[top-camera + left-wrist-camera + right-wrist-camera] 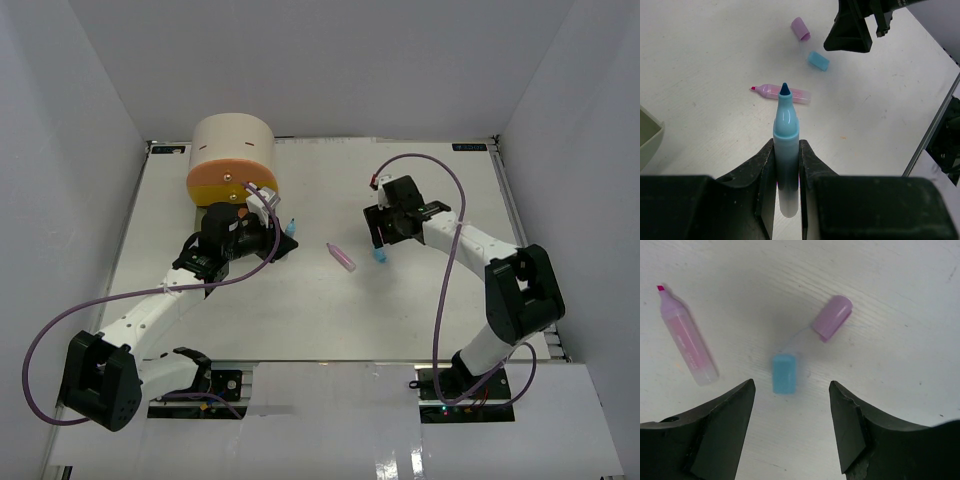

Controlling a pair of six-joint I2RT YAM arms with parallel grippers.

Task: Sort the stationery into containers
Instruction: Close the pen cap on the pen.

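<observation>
Left end effector point(786, 146) is clenched on the uncapped blue marker point(786, 112), its tip aimed at the pink marker point(782, 93) lying on the worktop point(715, 50). Right end effector point(791, 385) hangs released, jaws wide, over the blue cap point(785, 371) near the pink marker, with the purple cap point(832, 317) just beside it. Capping looks like the step in hand. Next: pinch that cap squarely and line it up with the tip. The cabinet point(232, 145) sits well behind the pink marker. Its front shows above the left arm, but I can't tell whether its orange drawer point(222, 186) is open.
</observation>
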